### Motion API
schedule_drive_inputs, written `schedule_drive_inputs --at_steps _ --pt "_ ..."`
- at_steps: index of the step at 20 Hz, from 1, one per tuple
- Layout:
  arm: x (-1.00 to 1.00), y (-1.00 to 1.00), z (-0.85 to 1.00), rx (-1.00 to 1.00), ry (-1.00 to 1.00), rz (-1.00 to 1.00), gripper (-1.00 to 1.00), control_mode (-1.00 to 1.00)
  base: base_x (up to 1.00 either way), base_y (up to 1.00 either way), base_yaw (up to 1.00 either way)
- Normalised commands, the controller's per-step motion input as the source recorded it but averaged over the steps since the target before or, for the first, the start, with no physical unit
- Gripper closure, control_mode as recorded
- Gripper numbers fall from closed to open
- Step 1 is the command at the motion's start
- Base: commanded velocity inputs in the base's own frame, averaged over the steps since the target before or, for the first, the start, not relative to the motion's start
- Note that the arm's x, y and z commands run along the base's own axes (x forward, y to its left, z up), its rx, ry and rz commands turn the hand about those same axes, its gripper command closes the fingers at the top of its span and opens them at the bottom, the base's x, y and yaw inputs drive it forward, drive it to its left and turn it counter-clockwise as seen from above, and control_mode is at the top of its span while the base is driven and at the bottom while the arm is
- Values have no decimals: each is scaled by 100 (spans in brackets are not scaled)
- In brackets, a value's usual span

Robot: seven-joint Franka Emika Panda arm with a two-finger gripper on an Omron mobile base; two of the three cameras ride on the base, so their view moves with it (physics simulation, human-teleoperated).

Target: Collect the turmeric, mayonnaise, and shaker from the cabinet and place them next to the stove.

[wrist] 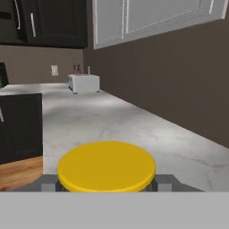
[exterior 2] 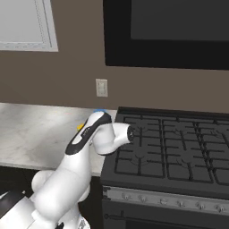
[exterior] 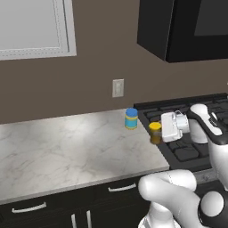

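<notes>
Marble-white surface point(exterior: 67, 142) carries two jars: one blue-lidded mayonnaise jar point(exterior: 131, 118), one yellow-lidded orange turmeric jar point(exterior: 155, 132) gripped by claw point(exterior: 161, 130).

Base views flank arm, share stove point(exterior 2: 179, 147) edge; hand view close over turmeric point(wrist: 106, 166) lid.

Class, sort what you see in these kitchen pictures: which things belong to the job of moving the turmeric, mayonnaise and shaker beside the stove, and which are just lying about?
Part of the job:
- turmeric jar, held between the fingers
- mayonnaise jar, on the counter
- stove

Just lying about:
- toaster
- wall socket
- white upper cabinet
</notes>
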Motion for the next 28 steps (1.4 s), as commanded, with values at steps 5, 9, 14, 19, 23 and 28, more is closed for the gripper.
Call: schedule_drive_inputs --at_steps 5,9,14,19,23,28 --pt "25 0 -26 1 0 1 100 -100 0 0 0" --pt "24 0 -28 3 0 3 100 -100 0 0 0" --pt "22 0 -31 2 0 3 100 -100 0 0 0" --pt "22 0 -29 2 0 4 100 -100 0 0 0" --pt "19 0 -25 1 0 3 100 -100 0 0 0" --pt "17 0 -19 2 -1 3 100 -100 0 0 0"
